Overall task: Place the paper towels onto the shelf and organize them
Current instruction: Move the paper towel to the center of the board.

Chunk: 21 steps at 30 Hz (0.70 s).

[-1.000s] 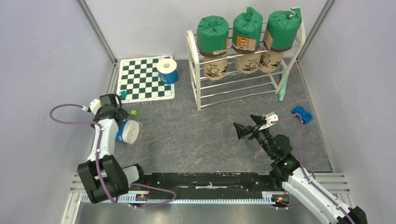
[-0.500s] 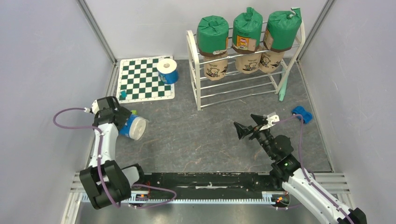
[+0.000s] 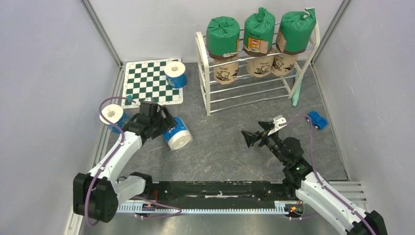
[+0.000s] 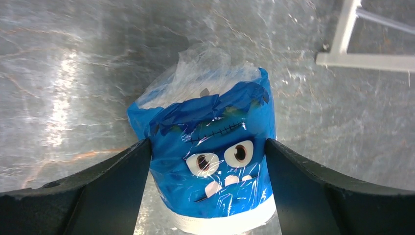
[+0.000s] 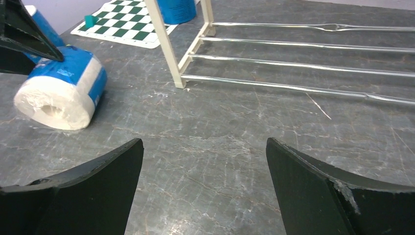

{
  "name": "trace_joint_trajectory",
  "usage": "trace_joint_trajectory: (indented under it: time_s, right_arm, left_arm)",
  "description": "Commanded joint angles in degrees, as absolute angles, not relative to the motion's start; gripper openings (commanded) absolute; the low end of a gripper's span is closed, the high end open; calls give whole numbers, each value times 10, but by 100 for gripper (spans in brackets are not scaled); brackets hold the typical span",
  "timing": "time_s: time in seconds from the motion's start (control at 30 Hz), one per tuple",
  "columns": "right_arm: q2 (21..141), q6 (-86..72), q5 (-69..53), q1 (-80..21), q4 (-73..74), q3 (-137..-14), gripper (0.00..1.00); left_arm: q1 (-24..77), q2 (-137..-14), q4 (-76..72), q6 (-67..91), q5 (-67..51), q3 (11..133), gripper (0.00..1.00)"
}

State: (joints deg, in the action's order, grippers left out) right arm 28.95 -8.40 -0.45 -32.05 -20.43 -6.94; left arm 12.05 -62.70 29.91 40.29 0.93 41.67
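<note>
Blue-wrapped roll, moved rightward, pinched by left gripper (right gripper spread wide, barely shifted)

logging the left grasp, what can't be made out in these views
Left wrist: left claw flanks the blue roll; squeezing or merely touching, unclear.
Top external: that contact hidden beneath the wrist; leftmost roll partly covered by the purple cable.
Right wrist: roll on the chessboard mat cut off by top edge.

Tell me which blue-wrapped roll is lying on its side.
The centre roll, between the fingers of the left gripper, its core hole facing sideways. The mat roll and the wall roll stand upright.
</note>
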Motion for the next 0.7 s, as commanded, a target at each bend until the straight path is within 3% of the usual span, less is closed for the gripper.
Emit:
trace_joint_trajectory:
  time_s: [0.0, 0.2, 0.57, 0.6, 0.67]
  right_arm:
    - [324, -96, -61, -322, -218, -117, 98]
    - [415, -139, -150, -323, -231, -161, 98]
    - [512, -194, -218, -340, -269, -211, 98]
    - [519, -193, -217, -342, -262, -217, 98]
    - [528, -193, -210, -345, -250, -223, 98]
  left_arm:
    - [173, -595, 265, 432, -13, 382, 90]
    - [227, -541, 144, 413, -74, 330, 86]
    - [363, -459, -36, 363, -46, 261, 79]
    - [365, -461, -19, 361, -33, 265, 81]
    - [365, -459, 33, 365, 12, 282, 96]
